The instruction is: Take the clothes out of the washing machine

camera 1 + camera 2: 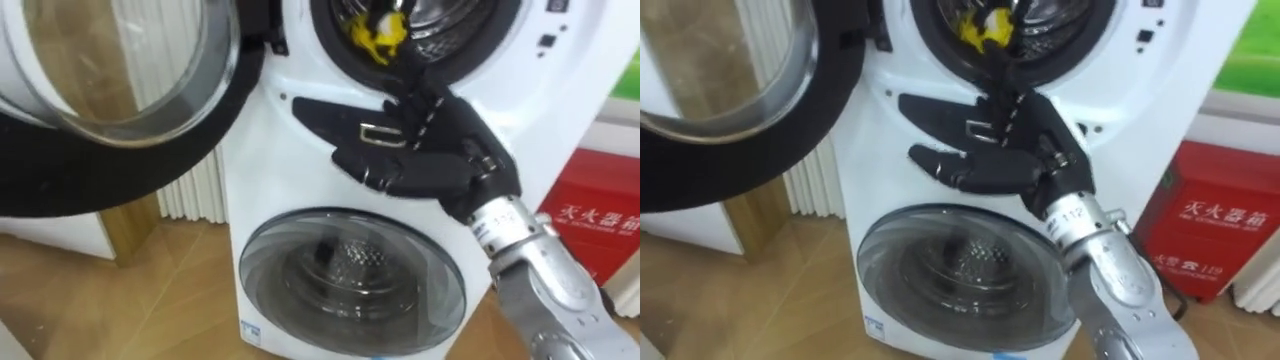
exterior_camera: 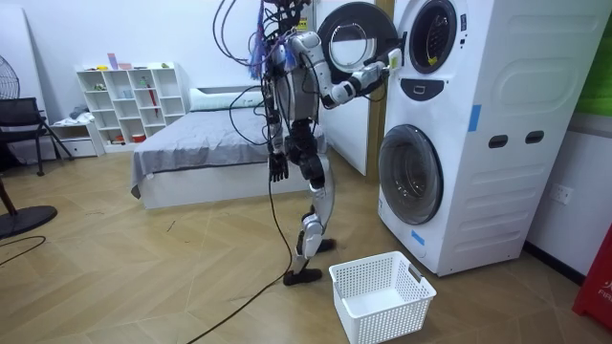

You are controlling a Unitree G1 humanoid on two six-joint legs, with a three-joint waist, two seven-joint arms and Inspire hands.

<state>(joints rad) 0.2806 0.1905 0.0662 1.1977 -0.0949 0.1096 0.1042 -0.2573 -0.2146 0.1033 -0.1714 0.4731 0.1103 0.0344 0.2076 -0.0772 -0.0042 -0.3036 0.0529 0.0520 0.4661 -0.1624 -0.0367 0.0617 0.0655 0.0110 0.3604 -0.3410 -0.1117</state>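
Bedroom, stacked washing machine (image 1: pixel 300 190), upper door (image 1: pixel 100 195) open: my right hand (image 1: pixel 425 160), flat and wide, poised to reach yellow cloth (image 1: pixel 378 35).

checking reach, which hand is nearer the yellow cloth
Right. The right hand is just below the yellow cloth; the left hand hangs at its side, far off.

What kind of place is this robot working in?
Probably a bedroom or studio flat with a laundry corner: a bed with a grey cover, a white cubby shelf, and a tall two-drum washing machine with a white laundry basket in front of it.
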